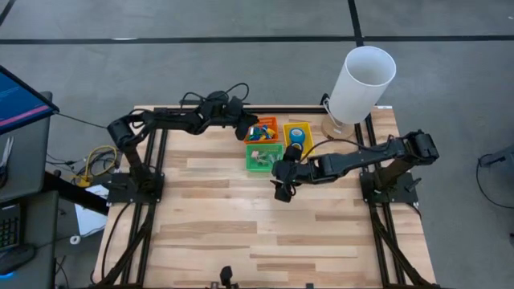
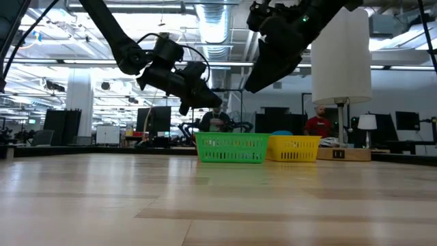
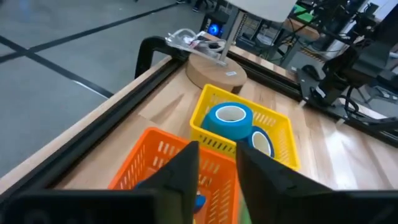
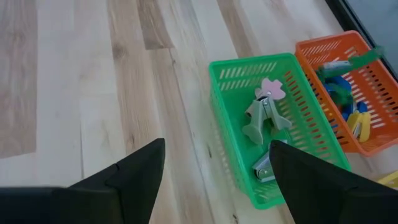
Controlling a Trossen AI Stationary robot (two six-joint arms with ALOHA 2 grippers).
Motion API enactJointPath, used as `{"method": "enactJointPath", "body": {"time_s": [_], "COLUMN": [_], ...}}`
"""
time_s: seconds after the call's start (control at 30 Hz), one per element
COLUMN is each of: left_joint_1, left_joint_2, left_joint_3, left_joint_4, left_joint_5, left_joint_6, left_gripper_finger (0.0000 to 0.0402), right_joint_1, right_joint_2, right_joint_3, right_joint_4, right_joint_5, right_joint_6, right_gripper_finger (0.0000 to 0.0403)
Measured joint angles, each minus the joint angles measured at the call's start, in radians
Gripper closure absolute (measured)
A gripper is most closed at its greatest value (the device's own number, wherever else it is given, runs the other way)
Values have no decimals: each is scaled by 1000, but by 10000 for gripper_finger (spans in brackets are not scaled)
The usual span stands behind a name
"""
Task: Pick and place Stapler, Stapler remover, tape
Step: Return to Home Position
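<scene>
Blue tape in yellow bin | left claw slightly parted, empty | right claw spread wide

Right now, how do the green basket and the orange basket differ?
The green basket holds pale and pink staple removers; the orange basket holds small blue, yellow and green staplers. The left claw hangs over the orange basket, while the open right claw hangs over the table beside the green basket. Both are slotted plastic, side by side.
</scene>
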Motion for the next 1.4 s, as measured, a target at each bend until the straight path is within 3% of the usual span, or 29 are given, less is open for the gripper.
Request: {"method": "enactJointPath", "body": {"time_s": [0.2,0.3,0.37,0.47,0.57,0.63,0.77,0.9,1.03,1.17,1.33,1.4], "left_joint_1": [-9,-21,-33,-72,-141,-198,-337,-477,-590,-667,-735,-738], "left_joint_2": [-21,-105,-206,-409,-632,-783,-1056,-1275,-1440,-1558,-1579,-1570], "left_joint_3": [-1,-17,-53,-147,-279,-382,-573,-721,-846,-909,-906,-906], "left_joint_4": [2,-2,-3,4,7,6,8,13,15,-61,-92,-90], "left_joint_5": [11,75,126,158,123,75,-59,-192,-299,-368,-370,-371], "left_joint_6": [0,-2,-2,6,32,30,10,-21,-4,44,102,98], "left_gripper_finger": [251,238,233,231,232,233,231,232,233,231,232,233], "right_joint_1": [20,39,66,130,193,220,212,107,-9,-94,-205,-241], "right_joint_2": [0,0,-13,-75,-168,-250,-451,-644,-826,-986,-1151,-1197], "right_joint_3": [0,0,-1,-2,-62,-159,-443,-727,-941,-1053,-1051,-1051], "right_joint_4": [0,2,11,38,95,189,477,746,885,865,692,686], "right_joint_5": [0,14,69,236,404,417,251,45,-164,-266,-235,-272], "right_joint_6": [28,43,53,25,-5,-27,-74,-85,-84,-94,-210,-201], "right_gripper_finger": [122,122,122,122,122,122,122,122,122,122,122,122]}}
